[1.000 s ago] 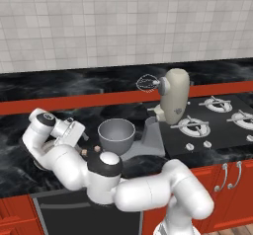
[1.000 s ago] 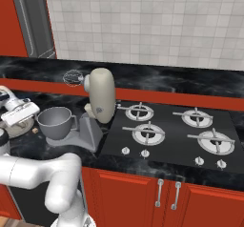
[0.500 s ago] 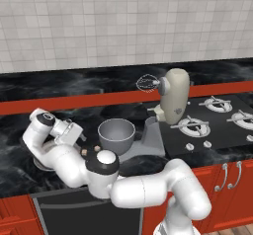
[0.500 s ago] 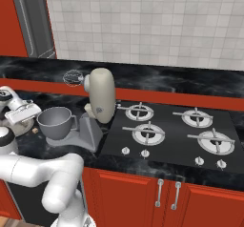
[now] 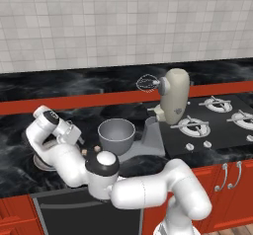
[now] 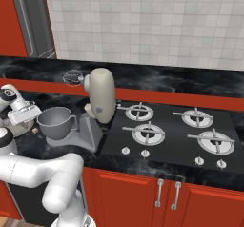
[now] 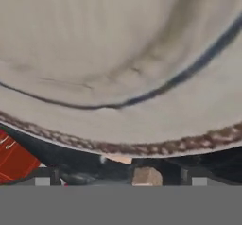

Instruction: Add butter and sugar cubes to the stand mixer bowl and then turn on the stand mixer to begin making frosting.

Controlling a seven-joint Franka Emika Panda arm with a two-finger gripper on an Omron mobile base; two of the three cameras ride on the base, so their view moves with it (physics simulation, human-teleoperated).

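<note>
The gripper (image 5: 74, 139) hangs low over a plate (image 5: 42, 164) at the counter's (image 5: 20, 125) left end; whether it is clenched cannot be told. The stand mixer bowl (image 5: 116, 135) sits on the stand mixer (image 5: 170, 103) base, with a sugar cube (image 5: 84, 151) on the counter beside it.

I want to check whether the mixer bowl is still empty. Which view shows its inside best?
The left base view: it looks down into the stand mixer bowl, whose visible inside looks bare grey. The right base view also looks down into the bowl and shows much of its inside.
</note>
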